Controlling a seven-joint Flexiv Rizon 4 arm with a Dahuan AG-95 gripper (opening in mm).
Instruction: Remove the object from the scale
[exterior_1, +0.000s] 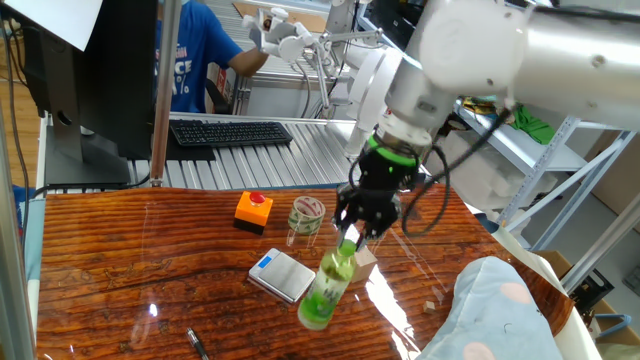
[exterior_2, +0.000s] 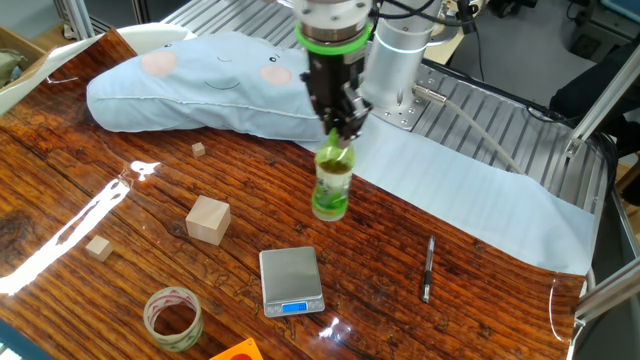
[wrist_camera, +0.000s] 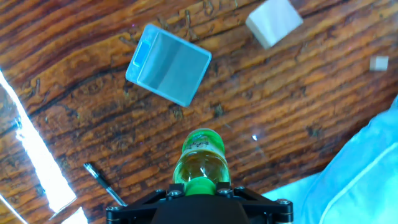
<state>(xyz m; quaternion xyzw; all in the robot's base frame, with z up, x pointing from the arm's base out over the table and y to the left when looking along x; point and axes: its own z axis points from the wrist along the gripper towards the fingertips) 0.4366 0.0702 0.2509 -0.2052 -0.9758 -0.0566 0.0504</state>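
The slim clear bottle of green drink (exterior_2: 332, 190) hangs from my gripper (exterior_2: 337, 135), which is shut on its light-green cap. The bottle is off the scale, with its base at or just above the wooden table, beside the scale; I cannot tell if it touches. In one fixed view the bottle (exterior_1: 326, 288) is under my gripper (exterior_1: 350, 240), right of the scale (exterior_1: 283, 273). The flat silver scale (exterior_2: 292, 280) with its blue display is bare. The hand view looks down the bottle (wrist_camera: 200, 163) from my gripper (wrist_camera: 199, 186), with the scale (wrist_camera: 169, 67) further ahead.
A tan wooden cube (exterior_2: 208, 220), a roll of clear tape (exterior_2: 173, 318) and an orange box with a red button (exterior_1: 254, 208) stand near the scale. A pen (exterior_2: 428, 268) lies on the table. A light-blue pillow (exterior_2: 200, 85) fills one side. Small cubes (exterior_2: 98, 247) lie loose.
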